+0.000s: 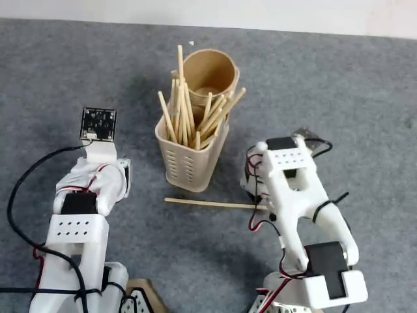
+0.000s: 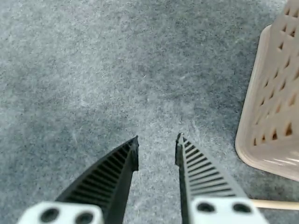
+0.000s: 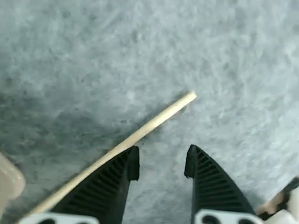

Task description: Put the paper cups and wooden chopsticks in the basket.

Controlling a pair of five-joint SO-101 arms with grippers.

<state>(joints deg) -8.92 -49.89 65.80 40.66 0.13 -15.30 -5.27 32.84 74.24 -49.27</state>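
Your gray, fuzzy table (image 1: pixel 65 78) holds the basket (image 1: pixel 186 166) standing up, and one chopstick (image 1: pixel 208 203) lies flat just beside it.

One basket (image 1: pixel 189 166), cup (image 1: pixel 225 72); perhaps fifteen chopsticks (image 1: pixel 184 111).

Beige perforated basket (image 1: pixel 189 163), brown paper cup (image 1: pixel 210 73), grey table (image 1: pixel 365 98)

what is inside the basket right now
Many wooden chopsticks lean inside the basket, with a paper cup sticking up at its far side. Their lower ends are hidden by its wall.
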